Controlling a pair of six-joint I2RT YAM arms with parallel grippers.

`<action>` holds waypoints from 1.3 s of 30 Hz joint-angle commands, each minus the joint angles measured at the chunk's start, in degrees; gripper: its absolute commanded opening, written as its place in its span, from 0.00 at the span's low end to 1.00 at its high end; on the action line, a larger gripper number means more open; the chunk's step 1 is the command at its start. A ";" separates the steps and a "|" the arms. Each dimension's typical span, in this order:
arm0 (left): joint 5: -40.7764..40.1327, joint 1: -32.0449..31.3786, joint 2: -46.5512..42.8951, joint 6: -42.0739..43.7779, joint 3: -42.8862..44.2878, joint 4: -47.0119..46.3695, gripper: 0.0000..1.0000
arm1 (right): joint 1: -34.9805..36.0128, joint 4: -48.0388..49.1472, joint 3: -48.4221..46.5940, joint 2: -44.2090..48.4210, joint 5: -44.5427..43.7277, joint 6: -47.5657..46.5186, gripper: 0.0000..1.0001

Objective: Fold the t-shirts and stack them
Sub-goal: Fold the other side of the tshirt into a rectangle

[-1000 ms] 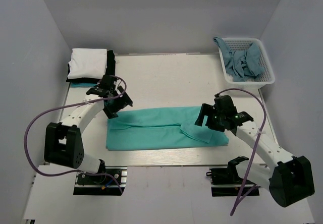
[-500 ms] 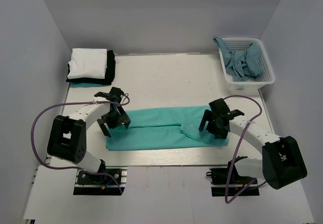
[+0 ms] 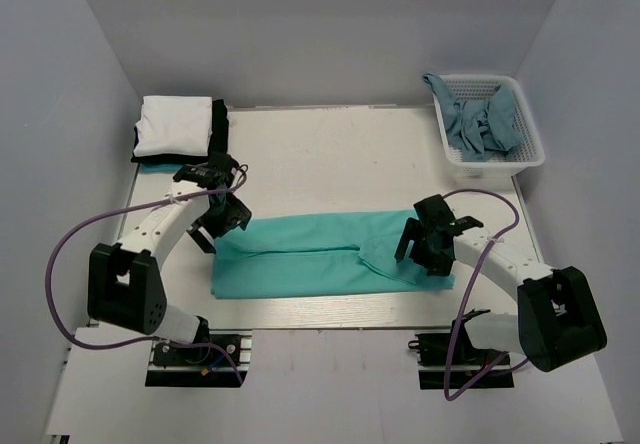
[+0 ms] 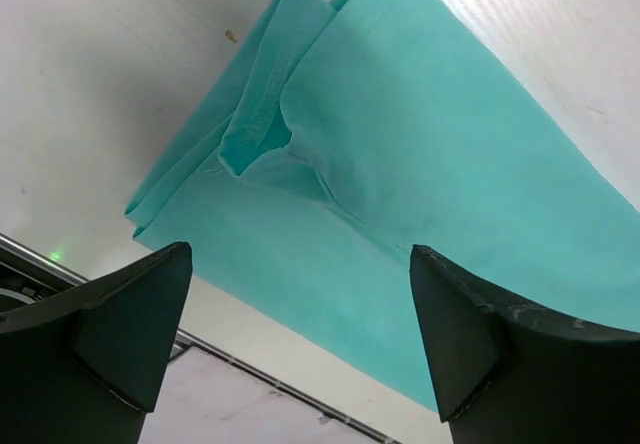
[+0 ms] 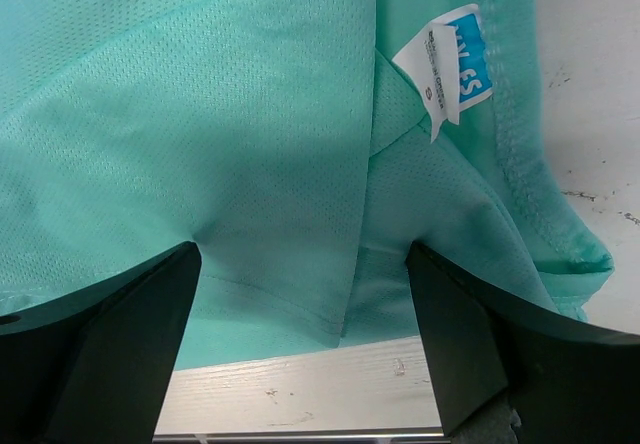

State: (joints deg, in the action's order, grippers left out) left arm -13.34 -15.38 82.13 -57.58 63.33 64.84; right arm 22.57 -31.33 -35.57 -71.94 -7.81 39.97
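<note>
turquoise t-shirt (image 3: 310, 256) folded lengthwise on table (image 3: 330, 154) | left fingers (image 4: 110, 334) released, right fingers (image 5: 100, 344) released, both empty | risk: pinching one layer only, strip unfolds when lifted

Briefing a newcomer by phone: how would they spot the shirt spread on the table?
On the table, near its front edge, lies a turquoise t-shirt, a long flat strip. Unlike the folded stack at the far left corner and the greyish cloth bunched in the basket, it is spread out.
</note>
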 commanded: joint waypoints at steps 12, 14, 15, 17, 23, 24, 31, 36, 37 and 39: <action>-0.02 2.37 2.68 -19.49 -2.25 -1.38 0.87 | -0.16 -1.45 -0.46 -0.04 -1.24 -2.96 0.90; 0.59 2.37 3.74 -21.24 -3.65 -1.38 0.86 | -0.24 -1.80 -0.90 -0.48 -1.50 -3.23 0.90; 1.38 2.37 4.44 -21.86 -3.65 -1.38 0.83 | -0.16 -1.89 -1.08 -0.57 -1.76 -3.31 0.90; 1.39 2.37 4.44 -23.00 -4.97 -4.10 0.78 | -0.16 -1.80 -1.17 -0.48 -1.59 -3.58 0.90; -1.60 2.90 6.99 -24.60 -4.19 -5.78 0.58 | -0.24 -1.80 -1.69 -0.48 -0.62 -3.58 0.90; -2.12 3.42 7.86 -24.60 -3.05 -5.78 0.55 | -0.16 -1.80 -1.78 -0.39 -0.71 -3.58 0.90; -2.83 3.95 13.32 -22.14 0.39 -1.12 0.01 | -0.16 -2.68 -1.43 0.48 -1.41 -3.32 0.90; -5.37 3.95 10.96 -18.37 3.62 -2.87 0.00 | -0.33 -2.15 -0.46 1.36 -1.68 -3.32 0.90; -6.16 3.95 10.95 -14.61 4.95 -2.88 0.00 | -0.24 -1.89 -0.03 1.37 -1.77 -3.32 0.90; -7.65 3.43 10.95 -10.73 9.52 -2.88 0.00 | -0.07 -1.72 0.50 1.37 -1.59 -3.32 0.90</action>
State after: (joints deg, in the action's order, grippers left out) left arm -16.27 -11.73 96.62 -74.83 66.54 63.13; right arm 22.52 -31.92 -35.70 -71.72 -7.84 36.97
